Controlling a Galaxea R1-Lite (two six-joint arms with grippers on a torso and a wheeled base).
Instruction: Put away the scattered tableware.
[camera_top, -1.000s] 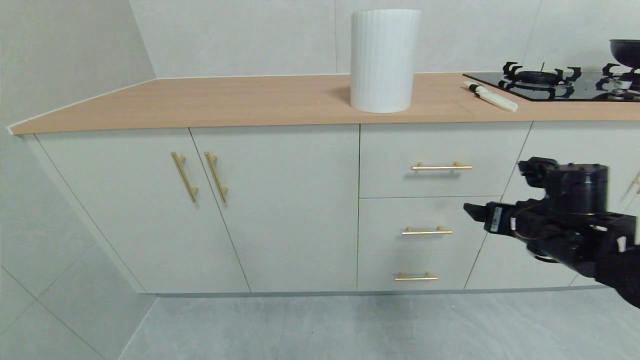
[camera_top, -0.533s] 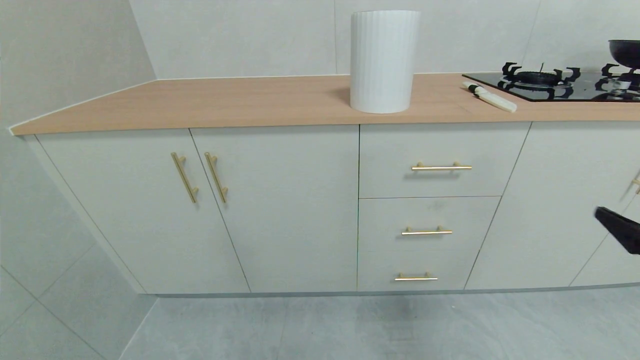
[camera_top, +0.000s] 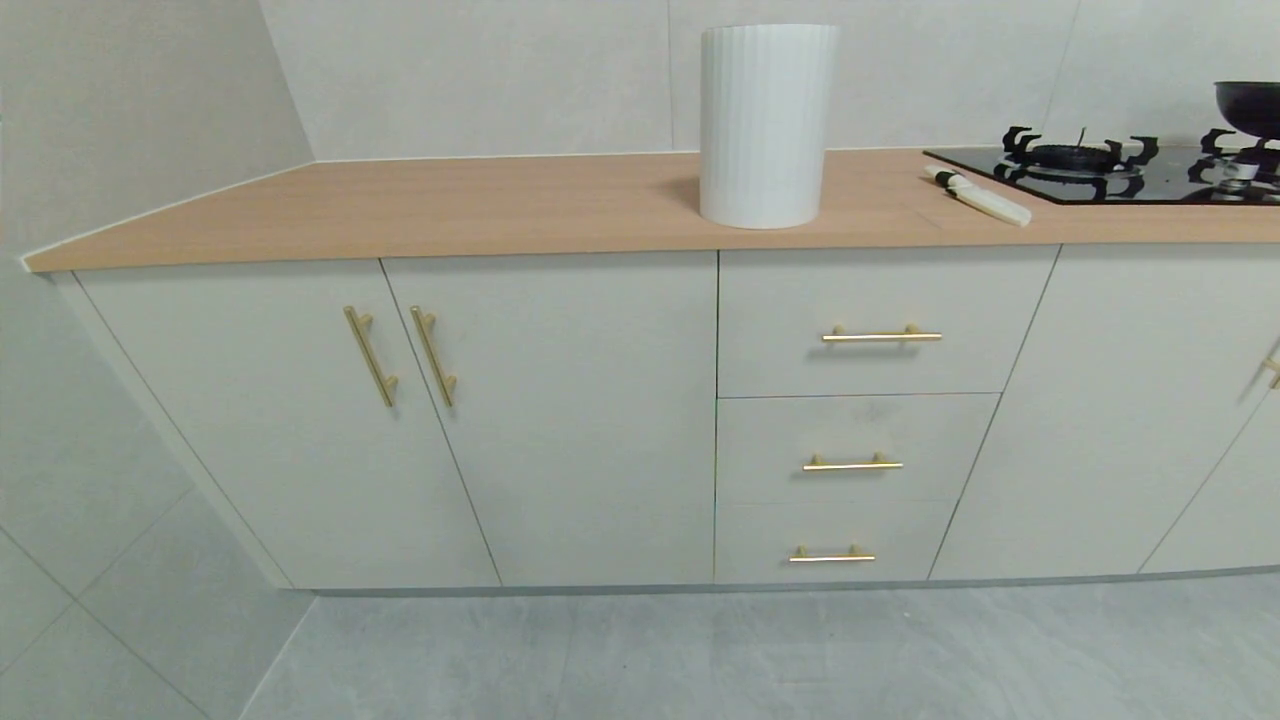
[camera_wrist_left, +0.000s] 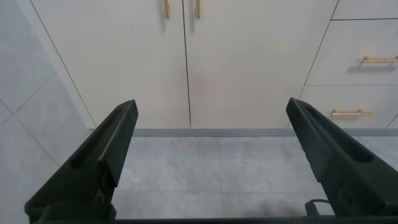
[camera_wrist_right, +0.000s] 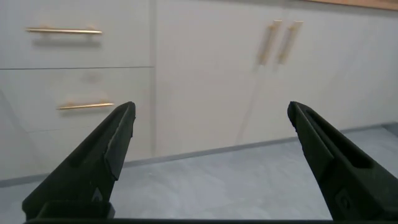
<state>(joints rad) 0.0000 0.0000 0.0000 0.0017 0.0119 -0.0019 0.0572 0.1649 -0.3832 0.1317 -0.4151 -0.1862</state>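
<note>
Pulled back rightward, the right tool (camera_wrist_right: 210, 109) gapes apart; left tool (camera_wrist_left: 211, 104) likewise, seemingly empty.

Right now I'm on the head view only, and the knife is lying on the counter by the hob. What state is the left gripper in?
Observer: The left gripper is open, with nothing between its fingers.
Operator: What's it pointed at?
Observer: The floor at the foot of the cabinet doors.
Operator: And the right one?
Observer: The right gripper is open and empty too, facing a plain cabinet door, with the drawers off to the left of its view.
</note>
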